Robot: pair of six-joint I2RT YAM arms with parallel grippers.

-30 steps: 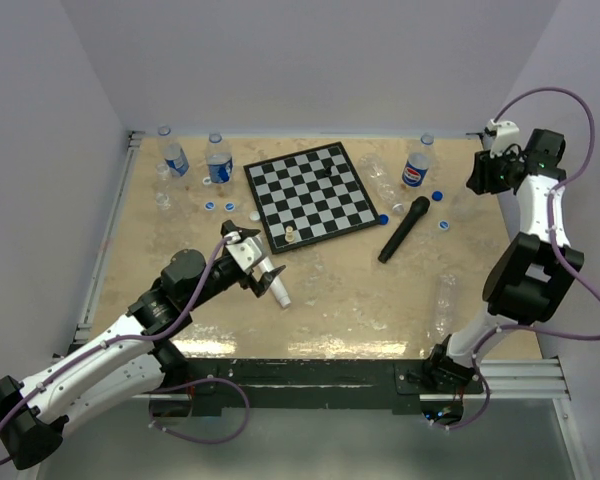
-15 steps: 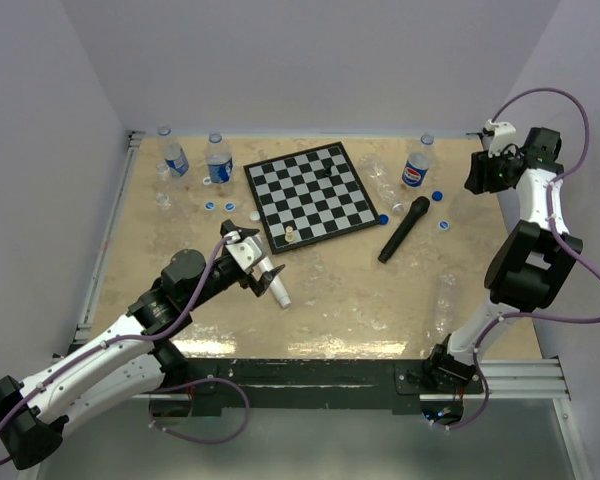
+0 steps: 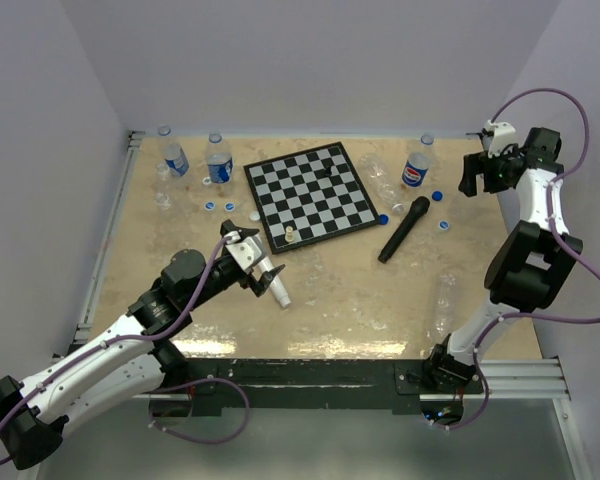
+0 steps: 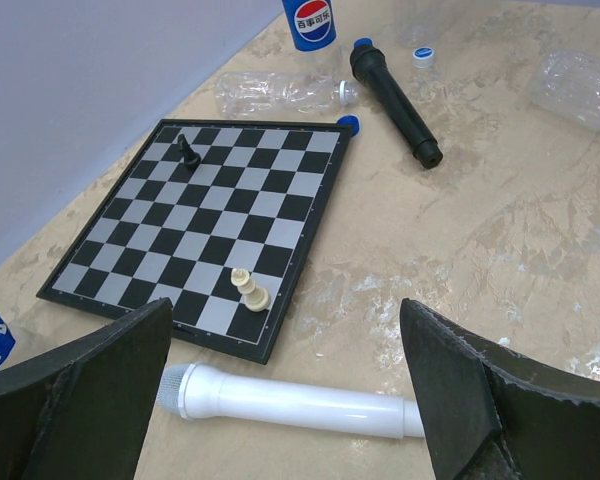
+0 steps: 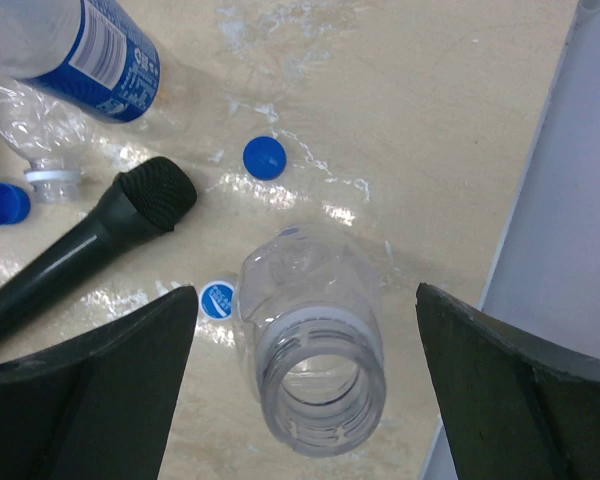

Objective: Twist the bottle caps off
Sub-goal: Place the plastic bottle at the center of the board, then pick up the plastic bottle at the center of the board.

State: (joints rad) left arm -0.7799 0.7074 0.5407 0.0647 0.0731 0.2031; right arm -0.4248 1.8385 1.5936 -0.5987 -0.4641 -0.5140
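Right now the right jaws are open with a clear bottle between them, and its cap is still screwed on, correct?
No. The right wrist view shows the bottle with its cap off and its mouth open. The right jaws are open, with the bottle between them.

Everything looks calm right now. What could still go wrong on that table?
The uncapped clear bottle stands upright between the open fingers of the right pincer, near the edge of the table; a brush could topple it. A loose blue cap lies nearby and might get swept away. The left pincer hangs open over the white microphone, so it may grab that instead.
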